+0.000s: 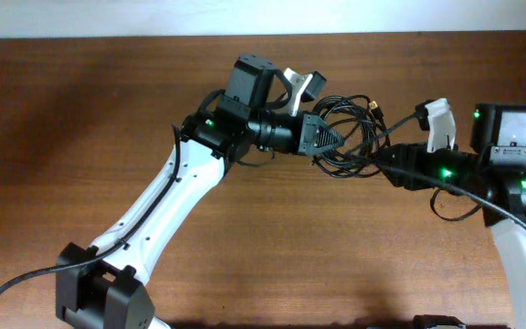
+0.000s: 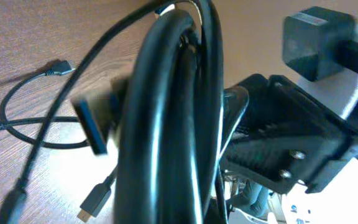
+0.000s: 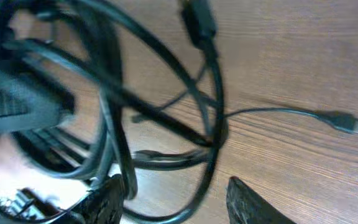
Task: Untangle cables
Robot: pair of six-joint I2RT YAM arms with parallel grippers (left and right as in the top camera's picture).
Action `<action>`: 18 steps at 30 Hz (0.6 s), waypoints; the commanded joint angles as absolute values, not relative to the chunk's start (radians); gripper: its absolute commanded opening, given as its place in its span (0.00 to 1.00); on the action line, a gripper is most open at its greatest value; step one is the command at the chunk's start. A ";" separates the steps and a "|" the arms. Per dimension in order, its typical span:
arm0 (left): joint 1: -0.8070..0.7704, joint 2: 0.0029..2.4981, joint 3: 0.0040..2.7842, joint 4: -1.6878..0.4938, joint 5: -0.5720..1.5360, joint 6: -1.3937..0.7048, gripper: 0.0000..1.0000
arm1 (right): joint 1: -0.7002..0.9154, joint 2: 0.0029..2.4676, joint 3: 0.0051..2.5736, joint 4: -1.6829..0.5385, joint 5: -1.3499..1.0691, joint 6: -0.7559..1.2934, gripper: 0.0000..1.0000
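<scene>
Well, the left gripper [image 1: 331, 139] pinches the cables [image 2: 166, 124] tight high above the tabletop. The right gripper's [image 3: 173, 186] fingers [image 3: 107, 199] stand apart, a loop between them.

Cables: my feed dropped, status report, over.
Left gripper shut on cables. Right gripper open beside the loops. All one tangle, plug ends dangling in the air.

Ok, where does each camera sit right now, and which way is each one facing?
Overhead: fixed above the table, looking straight down; both arms show, left gripper and right gripper meeting at the cables.
Left wrist: on the left arm, facing the lifted cable bundle close up; own fingers hidden.
Right wrist: on the right arm, facing down at cable loops; own fingers at the bottom edge.
Shared: all three show the cables and wooden table.
</scene>
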State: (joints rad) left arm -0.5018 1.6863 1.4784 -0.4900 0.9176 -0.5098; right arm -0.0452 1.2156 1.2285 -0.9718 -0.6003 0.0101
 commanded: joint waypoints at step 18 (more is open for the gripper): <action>-0.558 1.665 1.489 -0.351 1.089 -0.530 0.00 | -0.046 1.252 1.242 -1.021 -0.187 0.016 0.51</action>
